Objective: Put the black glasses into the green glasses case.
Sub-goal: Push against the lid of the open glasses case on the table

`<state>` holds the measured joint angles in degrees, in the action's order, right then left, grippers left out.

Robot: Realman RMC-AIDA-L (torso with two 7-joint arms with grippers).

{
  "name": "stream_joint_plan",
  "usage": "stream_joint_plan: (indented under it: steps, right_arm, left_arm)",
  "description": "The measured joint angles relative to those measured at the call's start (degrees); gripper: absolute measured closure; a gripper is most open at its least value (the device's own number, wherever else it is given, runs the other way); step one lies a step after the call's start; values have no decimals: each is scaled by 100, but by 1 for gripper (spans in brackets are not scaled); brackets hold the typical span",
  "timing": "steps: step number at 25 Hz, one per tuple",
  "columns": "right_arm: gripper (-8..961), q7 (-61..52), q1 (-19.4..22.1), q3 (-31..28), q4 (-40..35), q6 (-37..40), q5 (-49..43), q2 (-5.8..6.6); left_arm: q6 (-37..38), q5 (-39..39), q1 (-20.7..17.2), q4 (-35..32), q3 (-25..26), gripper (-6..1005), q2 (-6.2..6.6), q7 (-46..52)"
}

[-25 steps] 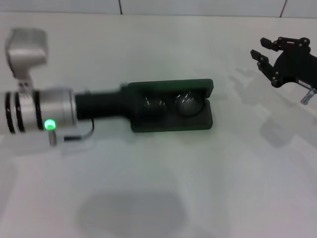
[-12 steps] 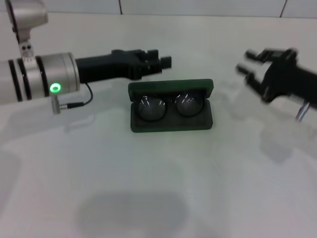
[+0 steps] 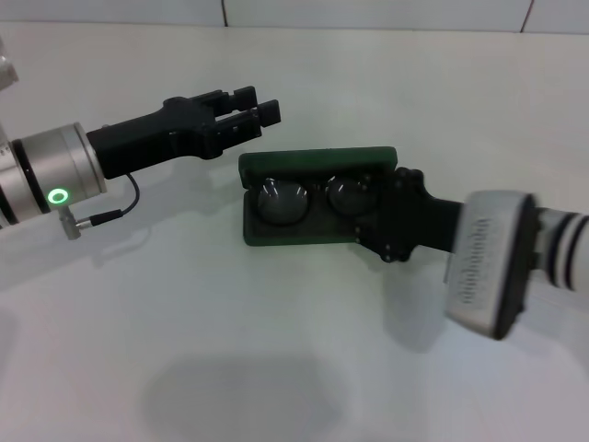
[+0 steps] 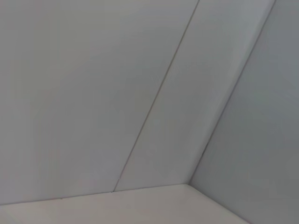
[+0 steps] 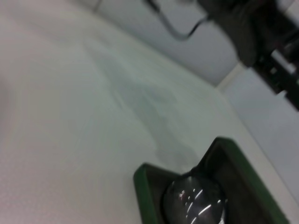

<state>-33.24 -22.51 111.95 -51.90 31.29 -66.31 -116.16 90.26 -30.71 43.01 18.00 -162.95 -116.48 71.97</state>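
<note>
You are looking at a plain white table (image 3: 304, 368) that fills nearly all of the head view. Along its far edge stands a wall of pale panels (image 3: 368, 11), split by thin dark seams. The left wrist view shows those panels (image 4: 93, 93) again, with two slanting seams and what may be a corner joint low down. Light is soft and even; faint grey shadows lie near the table's near edge.

In front of you, the black glasses (image 3: 313, 198) lie inside the open green glasses case (image 3: 317, 230); left gripper (image 3: 262, 110) hovers behind-left of it; right gripper (image 3: 391, 216) touches its right end.
</note>
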Motion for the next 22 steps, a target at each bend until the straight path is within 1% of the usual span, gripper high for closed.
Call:
stream_joint_plan:
  steps: [2,4,7,12,17,22]
  right_arm:
    - [609,29,-95,429,-148,-607,0,0]
    - [594,33,-223,695,-194,-955,0,0]
    - [589,41,-362,936,-259,-1329,-30,-2]
    - [594,54,-525,1094,-289,-1605,-48,-4]
    - [595,55,-752,1507,-241,-2057,-65,-4]
    - [597,46,-888,1623,-175,-2183,-83,-4]
  left_arm:
    - [-6,0,-4,0,0,431,0,-14]
    - [-10,0,-9,3,0,430,0,-30]
    - [-13,31,28,9,0,429,5,-34]
    - [-66,52,67,11,0,427,11,-34]
    - [-153,72,98,11,0,426,9,-59]
    - [-252,94,116,11,0,424,-22,-148]
